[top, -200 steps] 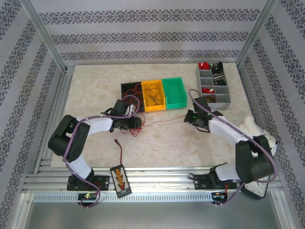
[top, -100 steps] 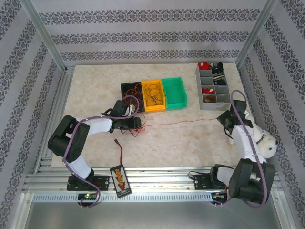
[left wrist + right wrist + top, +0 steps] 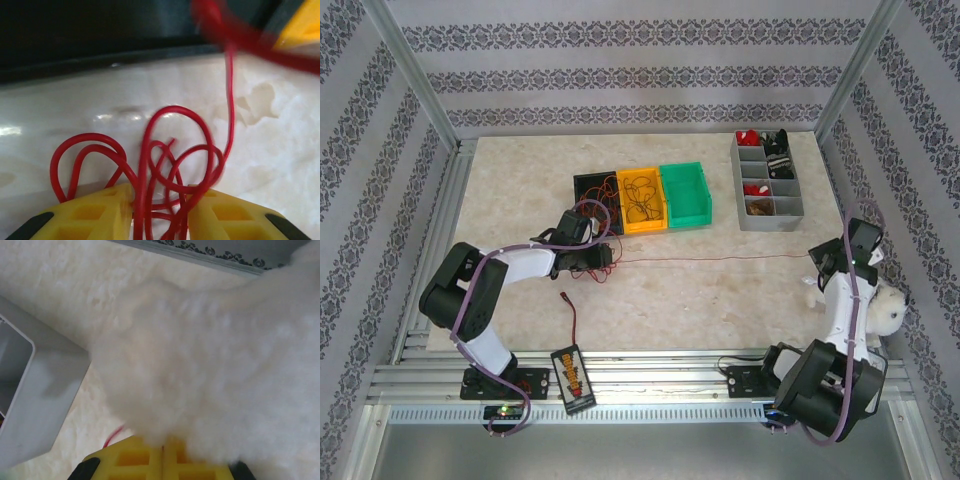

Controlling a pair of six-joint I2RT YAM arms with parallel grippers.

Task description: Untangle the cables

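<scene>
Red cables [image 3: 165, 150] curl in loops on the pale table, and my left gripper [image 3: 160, 215] is closing on the bunch with its yellow fingers [image 3: 95, 217] on either side. From above, the left gripper [image 3: 605, 258] sits just in front of the black bin [image 3: 590, 186]. One thin red cable [image 3: 720, 261] runs taut across the table to my right gripper [image 3: 817, 262] near the right edge. In the right wrist view, the right gripper [image 3: 163, 460] has its jaws pressed together, and a short red cable end [image 3: 114, 435] pokes out at their left. More cables lie in the orange bin [image 3: 642, 200].
A green bin [image 3: 685, 193] stands beside the orange one. A grey compartment organiser [image 3: 767, 182] sits at the back right. A white fluffy object [image 3: 210, 350] presses close against the right gripper. A black battery pack [image 3: 572, 377] with its dark wire [image 3: 572, 310] lies at the front edge.
My right arm swung from the table's middle out to the right edge, drawing one red cable out into a long taut line. The left arm stayed put.
</scene>
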